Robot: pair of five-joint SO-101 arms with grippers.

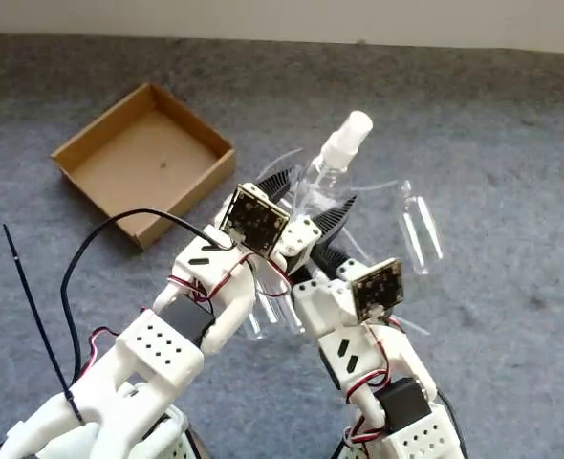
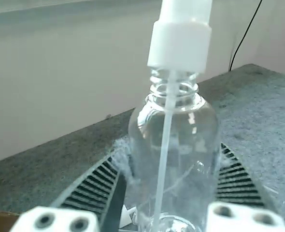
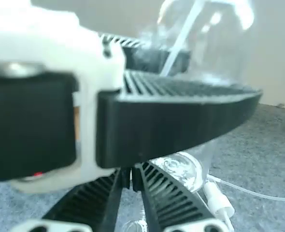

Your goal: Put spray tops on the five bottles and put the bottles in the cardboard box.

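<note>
Grey carpet point(image 1: 511, 143) runs back to a pale wall point(image 1: 263, 14). The left gripper point(image 2: 169, 166) is clamped on a clear bottle point(image 2: 174, 130), with a ribbed finger point(image 2: 92, 186) on each side of the body. The bottle's long axis stands upright across that gripper's fingers, neck up. The spray top point(image 2: 179, 41) sits over the neck with its tube down inside. The threads below it are bare, so I judge it not yet screwed home. The right gripper point(image 3: 132, 175) is pinched closed on nothing, just beside the left arm's fingers and below the top, which is higher up along the bottle. It would have to open and go up to the top to turn it. The box point(image 1: 81, 158) lies well apart on the left arm's side.
</note>
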